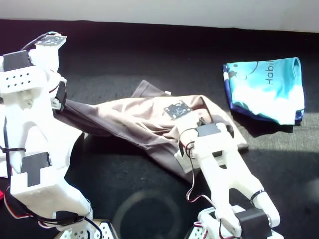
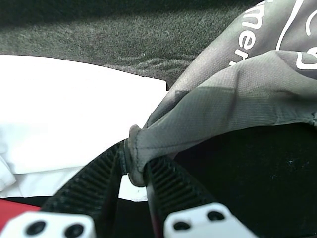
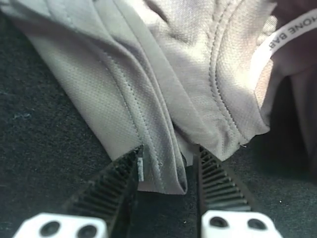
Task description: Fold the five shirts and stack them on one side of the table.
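A: Left gripper?
B: Clenched on a corner of the grey shirt, pulling it taut, likely to spread it mid-table.
A: Right gripper?
B: Jaws parted astride the hem, not pinching. Folded teal shirt lies well apart at far right, presumably the stack side.

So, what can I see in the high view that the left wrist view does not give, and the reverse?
From the high view: a folded turquoise-and-white shirt lying by itself. From the left wrist view: the left gripper, black ribbed fingers shut on a bunched corner, and white lettering printed on the cloth. Shared: the crumpled grey fabric shirt and the black table.
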### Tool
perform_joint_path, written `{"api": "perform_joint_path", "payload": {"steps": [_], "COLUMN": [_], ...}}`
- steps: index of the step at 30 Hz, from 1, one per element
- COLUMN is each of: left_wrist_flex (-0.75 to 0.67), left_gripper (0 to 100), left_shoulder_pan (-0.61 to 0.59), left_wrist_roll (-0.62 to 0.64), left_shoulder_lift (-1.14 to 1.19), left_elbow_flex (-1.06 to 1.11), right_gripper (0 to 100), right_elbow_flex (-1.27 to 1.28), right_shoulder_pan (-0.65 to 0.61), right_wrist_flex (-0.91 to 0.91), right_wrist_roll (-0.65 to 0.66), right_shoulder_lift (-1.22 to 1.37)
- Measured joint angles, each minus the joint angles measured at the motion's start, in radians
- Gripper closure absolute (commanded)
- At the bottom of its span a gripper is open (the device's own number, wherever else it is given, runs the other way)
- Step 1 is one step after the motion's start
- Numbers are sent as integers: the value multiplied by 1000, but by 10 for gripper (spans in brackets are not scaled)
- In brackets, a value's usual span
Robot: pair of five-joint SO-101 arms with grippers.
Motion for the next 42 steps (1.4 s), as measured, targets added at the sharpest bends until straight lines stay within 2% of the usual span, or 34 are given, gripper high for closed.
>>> {"api": "perform_joint_path", "payload": {"steps": [1,10,16,20,23,29,42], "left_wrist_flex": [0,0,0,0,0,0,0], "left_gripper": [991,991,991,991,991,991,991], "left_shoulder_pan": [0,0,0,0,0,2,2], "left_wrist_roll": [0,0,0,0,0,0,0], "left_shoulder_lift": [0,0,0,0,0,0,0], "left_elbow_flex": [0,0,0,-2,-20,-28,-28], "right_gripper": [998,993,992,989,971,824,822], "right_elbow_flex": [0,-25,-224,-221,-140,18,153], "right_shoulder_pan": [-3,-2,138,155,120,14,-137], "right_wrist_flex": [0,68,169,198,186,110,38], "right_wrist_roll": [0,0,0,0,0,0,0], "right_shoulder_lift": [0,-29,-167,-187,-187,-187,-163]}}
